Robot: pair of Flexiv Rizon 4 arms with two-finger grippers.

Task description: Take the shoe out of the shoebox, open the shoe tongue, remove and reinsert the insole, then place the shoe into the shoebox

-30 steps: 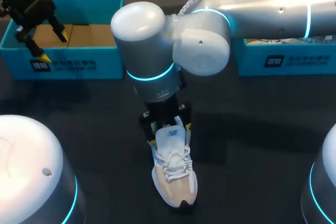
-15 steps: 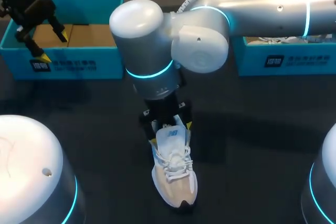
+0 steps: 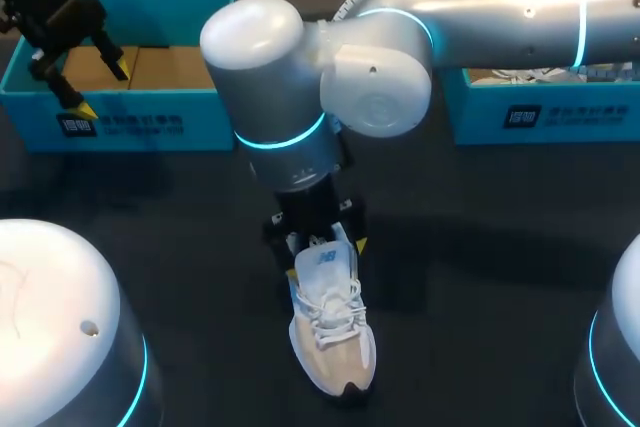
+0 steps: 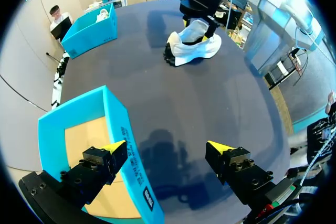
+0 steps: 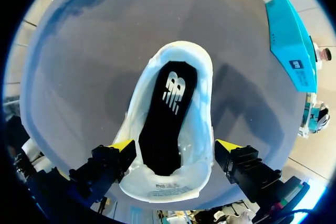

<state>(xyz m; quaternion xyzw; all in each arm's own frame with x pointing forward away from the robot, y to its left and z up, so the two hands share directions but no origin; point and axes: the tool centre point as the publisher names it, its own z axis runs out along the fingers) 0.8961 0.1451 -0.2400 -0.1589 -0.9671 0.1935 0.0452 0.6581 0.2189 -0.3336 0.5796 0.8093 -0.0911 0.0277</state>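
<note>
A white and beige shoe (image 3: 333,332) stands on the dark table near its front, toe toward the front edge. Its tongue (image 3: 325,259) is raised. My right gripper (image 3: 325,257) hangs over the shoe's opening, open, with a yellow-tipped finger on either side. In the right wrist view the black insole (image 5: 167,114) lies inside the shoe (image 5: 202,108), between and ahead of the right gripper (image 5: 176,149). My left gripper (image 3: 100,87) is open over the blue shoebox (image 3: 140,112) at the back left. The left gripper (image 4: 167,148) straddles the shoebox wall (image 4: 118,124).
A second blue box (image 3: 540,112) stands at the back right, behind my right arm; it also shows as a far blue box (image 4: 89,27) in the left wrist view. The brown floor of the left shoebox (image 3: 170,67) holds nothing.
My right arm's wrist and elbow have shifted slightly left. The gripper, the shoe and the left arm stay where they were.
</note>
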